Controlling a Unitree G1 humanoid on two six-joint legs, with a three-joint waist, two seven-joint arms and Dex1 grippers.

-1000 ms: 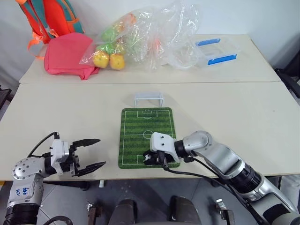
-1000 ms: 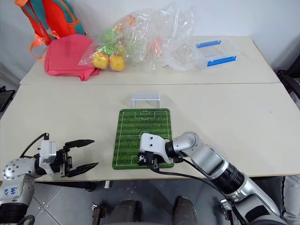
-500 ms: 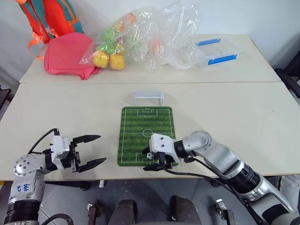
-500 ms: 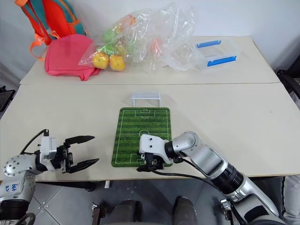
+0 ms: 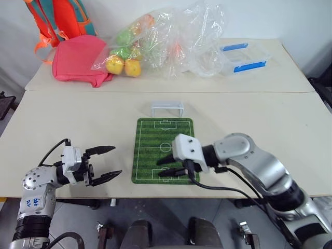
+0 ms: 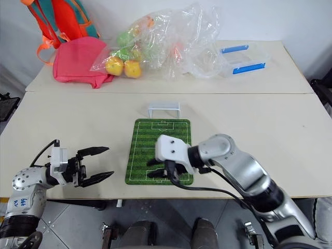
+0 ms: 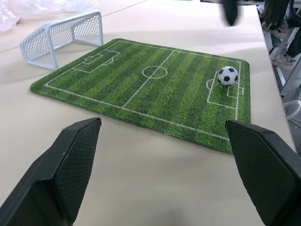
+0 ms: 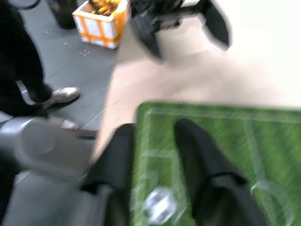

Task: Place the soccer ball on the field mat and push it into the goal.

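Note:
The green striped field mat (image 5: 155,136) lies on the table's near middle, with the white goal (image 5: 167,108) just past its far end. In the left wrist view the soccer ball (image 7: 228,75) rests free on the mat, on the near penalty box lines. My right gripper (image 5: 161,168) hovers over that near end of the mat, its fingers a little apart with nothing between them; the blurred ball (image 8: 159,207) shows on the mat beneath them. To the left of the mat, my left gripper (image 5: 115,161) stands open and points at it.
On the far table lie a pink bag (image 5: 78,57), an orange backpack (image 5: 57,15), a clear plastic bag of fruit (image 5: 155,41) and a clear blue-lidded box (image 5: 244,57). The mat's near end lies close to the table's front edge (image 5: 155,194).
My right gripper let go of the ball, then rose off the mat's near end and drew its fingers closer. The ball stays on the mat. The left arm has moved slightly.

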